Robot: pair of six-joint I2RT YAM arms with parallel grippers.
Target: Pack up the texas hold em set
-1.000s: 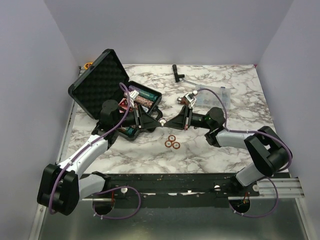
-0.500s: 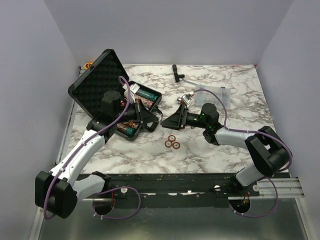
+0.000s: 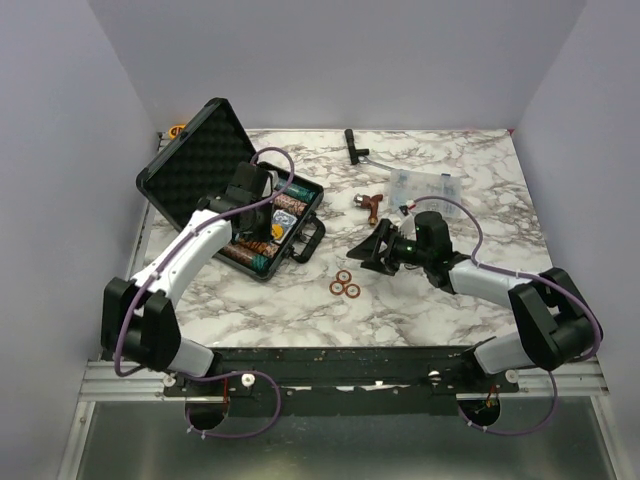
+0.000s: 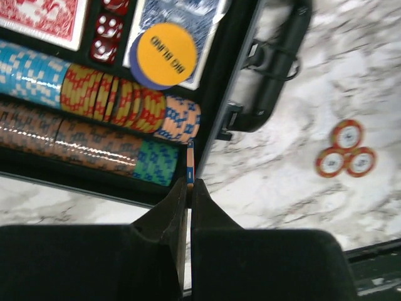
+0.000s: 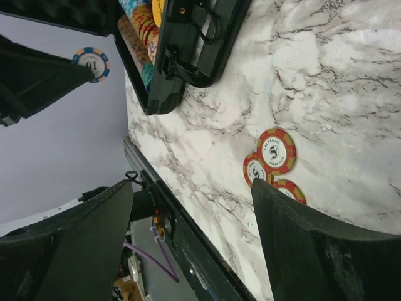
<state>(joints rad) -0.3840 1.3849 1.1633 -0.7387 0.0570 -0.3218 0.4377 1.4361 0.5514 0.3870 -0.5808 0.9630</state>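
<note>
Poker briefcase [image 3: 195, 165] sits open at the table's [image 3: 480, 210] left rear, lid raised, long axis diagonal, handle [image 3: 310, 240] facing front-right. Left gripper [image 4: 190, 183], reaching over the chip rows [image 4: 94, 94], pinches one chip [image 4: 190, 164] edge-on. Right gripper [image 3: 375, 250], jaws spread and empty, hovers low beside three red chips [image 3: 346, 284].

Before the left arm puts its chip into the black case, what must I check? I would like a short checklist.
1. Left gripper shut on the orange-and-blue poker chip, held on edge: ok.
2. Black hard plastic briefcase open: ok.
3. Free room in the rows of multicoloured chips: cannot tell.
4. Right gripper open, holding nothing: ok.
5. Three red round chips packed: not ok, they lie on the marble table.
</note>
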